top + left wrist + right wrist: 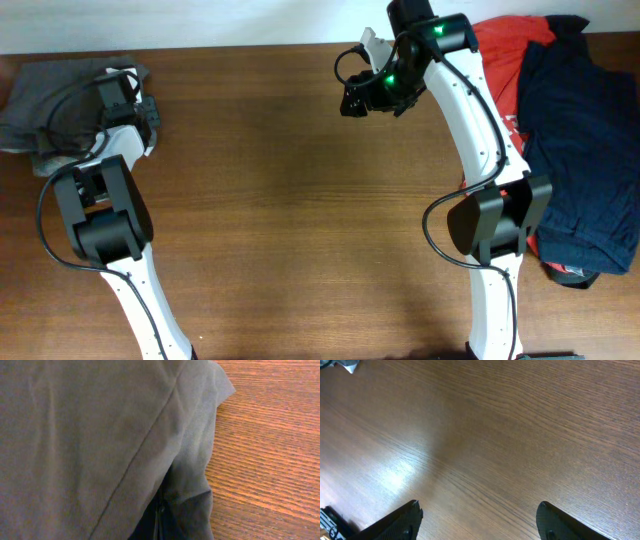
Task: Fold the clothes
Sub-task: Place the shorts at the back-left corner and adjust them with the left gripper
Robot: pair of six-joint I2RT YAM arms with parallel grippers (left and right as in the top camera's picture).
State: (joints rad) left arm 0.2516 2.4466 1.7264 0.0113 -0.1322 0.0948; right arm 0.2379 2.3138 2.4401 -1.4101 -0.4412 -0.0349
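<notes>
Overhead view: fixed above, facing straight down on the whole table (280, 200). Left wrist view: very close, almost filled by the shorts (85, 435), apparently angled downward. Right wrist view: higher, tilted down over bare wood, with the right end effector (478, 507) at the bottom edge. All three share the table.

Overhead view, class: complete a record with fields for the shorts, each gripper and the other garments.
shorts: grey, rumpled heap at the far-left corner of the table
left gripper: over the shorts; shut
right gripper: open, above the table, holding nothing
red T-shirt: right edge, partly under the navy garment
navy garment: lying on the T-shirt
</notes>
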